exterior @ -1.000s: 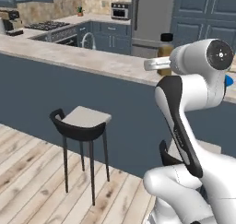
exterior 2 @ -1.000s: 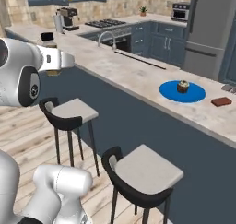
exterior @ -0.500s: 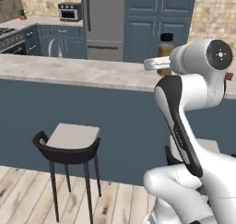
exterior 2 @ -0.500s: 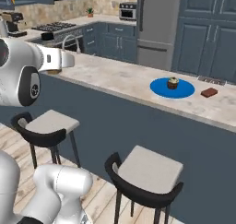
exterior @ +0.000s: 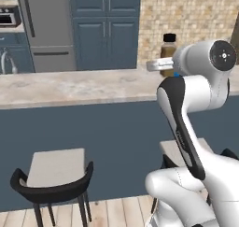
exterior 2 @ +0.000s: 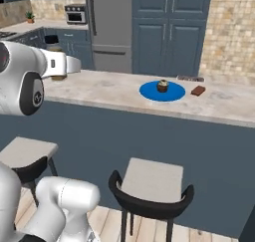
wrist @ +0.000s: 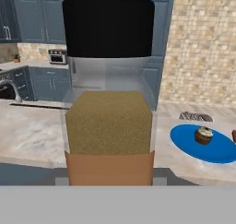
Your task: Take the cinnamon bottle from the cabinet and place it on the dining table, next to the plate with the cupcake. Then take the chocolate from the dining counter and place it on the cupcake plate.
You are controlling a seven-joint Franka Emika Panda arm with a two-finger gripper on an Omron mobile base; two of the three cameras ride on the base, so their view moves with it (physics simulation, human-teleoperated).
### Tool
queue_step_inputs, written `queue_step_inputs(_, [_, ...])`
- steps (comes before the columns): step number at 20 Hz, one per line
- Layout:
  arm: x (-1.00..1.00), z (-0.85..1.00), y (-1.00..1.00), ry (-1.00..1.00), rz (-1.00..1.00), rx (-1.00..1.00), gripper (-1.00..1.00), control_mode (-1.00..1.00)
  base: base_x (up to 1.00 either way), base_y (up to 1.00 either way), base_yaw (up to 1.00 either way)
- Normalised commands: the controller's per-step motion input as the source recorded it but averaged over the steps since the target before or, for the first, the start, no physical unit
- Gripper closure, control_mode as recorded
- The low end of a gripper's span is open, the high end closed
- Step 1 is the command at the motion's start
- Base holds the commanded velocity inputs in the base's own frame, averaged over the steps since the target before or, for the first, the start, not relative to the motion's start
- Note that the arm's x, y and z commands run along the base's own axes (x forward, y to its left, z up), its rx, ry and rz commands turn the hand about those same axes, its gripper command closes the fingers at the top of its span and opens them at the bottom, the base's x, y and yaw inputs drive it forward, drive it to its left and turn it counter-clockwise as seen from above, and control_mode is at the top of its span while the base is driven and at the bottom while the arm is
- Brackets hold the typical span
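**Bottle in hand, plate off to the right**

The pincer [exterior: 163, 65] is clamped on the cinnamon bottle [wrist: 109, 87], which stands upright in the grip with its black cap on top, held in the air short of the near edge of the counter [exterior 2: 109, 89]. The blue plate [exterior 2: 162, 91] with the cupcake [exterior 2: 162, 85] lies further along the counter to the arm's right, well apart from the bottle. The chocolate [exterior 2: 198, 90] sits just to the right of the plate. To my eye, the bottle must travel rightward before it is set down.

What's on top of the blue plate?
A little brown cupcake sits on the blue plate. The plate's middle under the cupcake is covered. The chocolate lies beside it, on the counter.
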Motion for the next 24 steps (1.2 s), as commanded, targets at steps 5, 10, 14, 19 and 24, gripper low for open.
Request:
queue_step_inputs(5, [0.0,0.0,0.0,0.0,0.0,0.0,1.0,1.0,0.51,0.46,-0.23])
queue_step_inputs(10, [0.0,0.0,0.0,0.0,0.0,0.0,1.0,1.0,0.45,0.43,-0.04])
queue_step_inputs(14, [0.0,0.0,0.0,0.0,0.0,0.0,1.0,1.0,0.46,0.23,-0.02])
queue_step_inputs(19, [0.0,0.0,0.0,0.0,0.0,0.0,1.0,1.0,0.27,0.13,0.0])
queue_step_inputs(24, [0.0,0.0,0.0,0.0,0.0,0.0,1.0,1.0,0.0,0.0,0.0])
